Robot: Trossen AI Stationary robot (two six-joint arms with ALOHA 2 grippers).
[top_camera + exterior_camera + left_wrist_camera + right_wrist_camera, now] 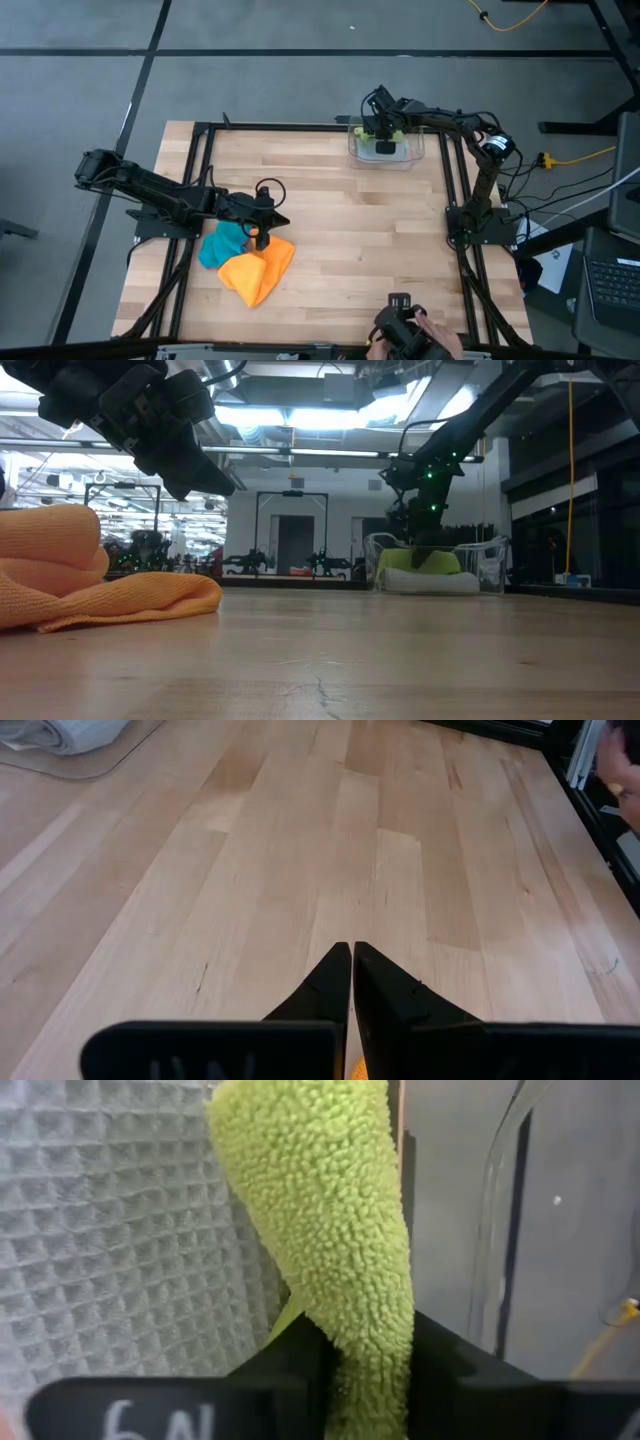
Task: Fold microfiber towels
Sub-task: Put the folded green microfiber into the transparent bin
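Inside the clear bin (pixel 418 160) at the table's far edge lie a lime green towel (pixel 330 1210) and a light grey towel (pixel 110 1230). My right gripper (pixel 365 1360) reaches down into the bin and is shut on the green towel. An orange towel (pixel 258 268) and a teal towel (pixel 222 245) lie crumpled side by side on the table at the near left. My left gripper (pixel 350 950) hangs shut just above them, touching nothing. My right gripper pinches a bunched ridge of the lime green towel (pixel 365 1320) between its two fingers (pixel 300 1365). It comes from above, slanting down into the bin. The cloth runs on beyond the fingers, lying against the grey towel. How many layers are held cannot be told.
Bare wooden tabletop (pixel 350 230) spreads between the bin and the two loose towels. A black frame (pixel 200 135) runs along the table's edges. A person's hand with a dark device (pixel 405 330) shows at the near edge.
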